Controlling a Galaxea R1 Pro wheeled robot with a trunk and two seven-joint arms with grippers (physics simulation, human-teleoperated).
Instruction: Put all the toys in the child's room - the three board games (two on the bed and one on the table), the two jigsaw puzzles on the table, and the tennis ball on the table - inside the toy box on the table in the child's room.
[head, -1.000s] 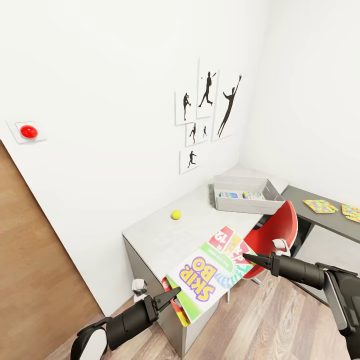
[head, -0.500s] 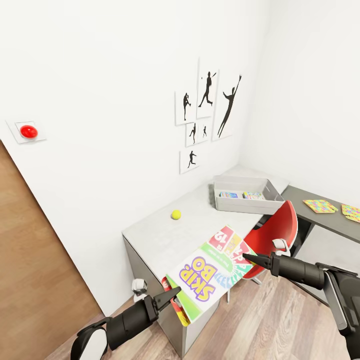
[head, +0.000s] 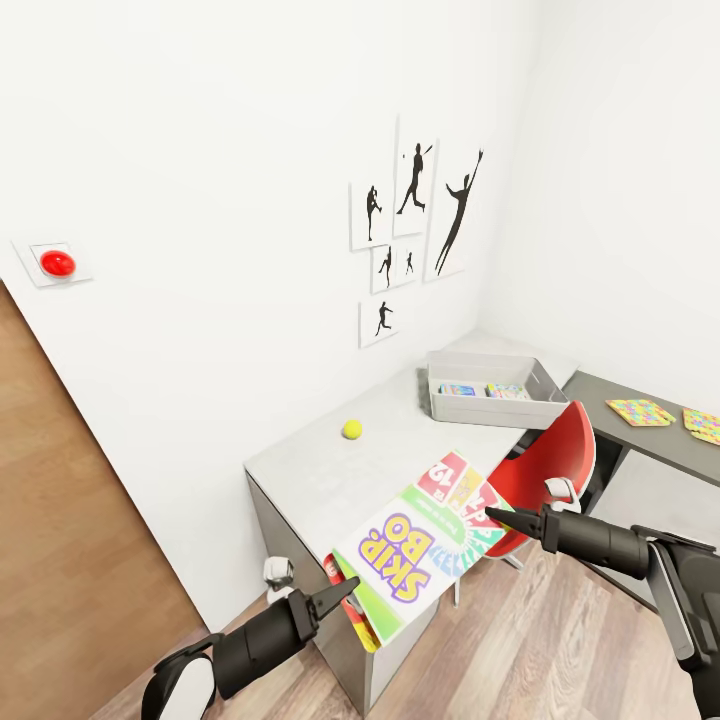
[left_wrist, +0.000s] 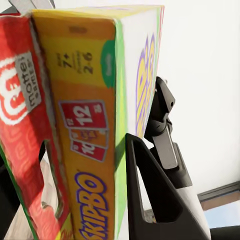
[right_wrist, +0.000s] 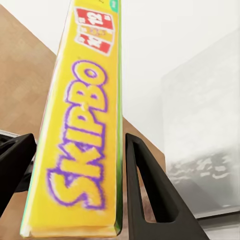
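Note:
A white-green-red Skip-Bo board game (head: 425, 545) hangs tilted over the near end of the pale table (head: 310, 475), carried between both arms. My left gripper (head: 340, 595) is shut on its lower near corner, and the box edge (left_wrist: 90, 125) sits between the fingers (left_wrist: 150, 195). My right gripper (head: 495, 517) is shut on the opposite edge (right_wrist: 85, 150). The tennis ball (head: 352, 429) lies on the table. Further back stands the grey toy box (head: 500, 410), with two small colourful boxes (head: 458, 390) inside. Two jigsaw puzzles (head: 640, 411) (head: 703, 424) lie on the dark section.
A red chair (head: 555, 460) stands at the table's corner, just behind my right gripper. Baseball silhouette pictures (head: 410, 220) hang on the white wall, and a red button (head: 57, 263) is mounted at the left. A brown door (head: 70, 520) lies left, with wood floor (head: 540, 650) below.
Almost nothing: the left gripper's fingers look shifted a touch at the box's corner. The box, the right gripper and the camera stay as before.

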